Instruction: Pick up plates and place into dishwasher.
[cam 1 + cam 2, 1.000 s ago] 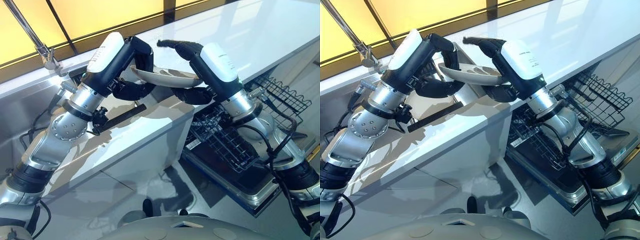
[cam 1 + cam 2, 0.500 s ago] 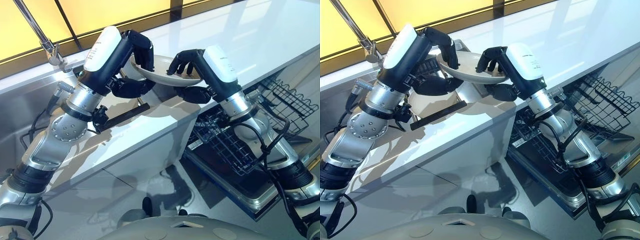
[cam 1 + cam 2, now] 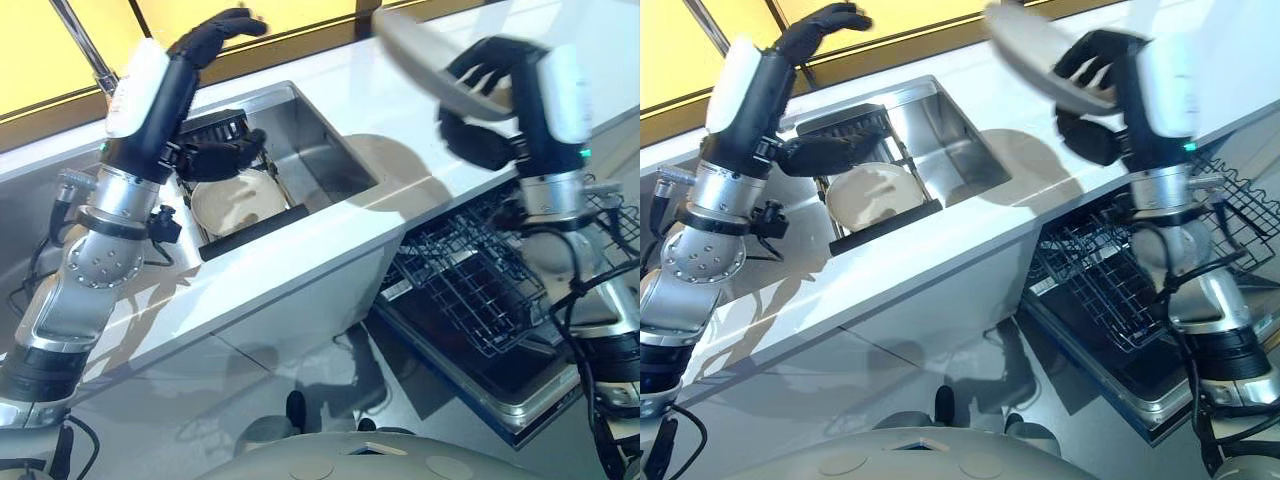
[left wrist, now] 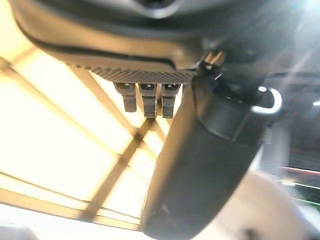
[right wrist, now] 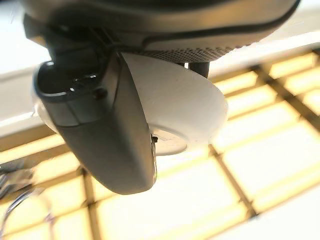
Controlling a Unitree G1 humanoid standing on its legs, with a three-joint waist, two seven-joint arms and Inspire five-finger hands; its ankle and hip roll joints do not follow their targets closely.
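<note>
Left eye view shows the counter (image 3: 330,250) running below both hands, with the sink (image 3: 300,160) sunk into it under the left hand (image 3: 205,45) and the open dishwasher (image 3: 480,330) below the right hand (image 3: 490,100). The rack (image 3: 460,280) is pulled out, directly beneath the right forearm and lower than the counter edge.

The right hand is clenched on a plate (image 3: 420,55), fingers over its face and thumb under it; the right wrist view confirms the thumb across the plate's underside. The plate is carried high and tilted, above the counter and just inboard of the rack. The left hand is raised above the sink, fingers spread and released, holding nothing. A second plate (image 3: 235,200) lies in the sink, below the left hand and well apart from the right.

Assessment: the step in hand appears to be the carry to the rack. Good practice would be to hold the pinch firm, swing the plate outward past the counter edge before lowering, and turn it edge-down to meet the rack wires. The grip sits near one rim, so slippage is a risk if the swing is abrupt. The left hand is best kept clear of the plate's path.
</note>
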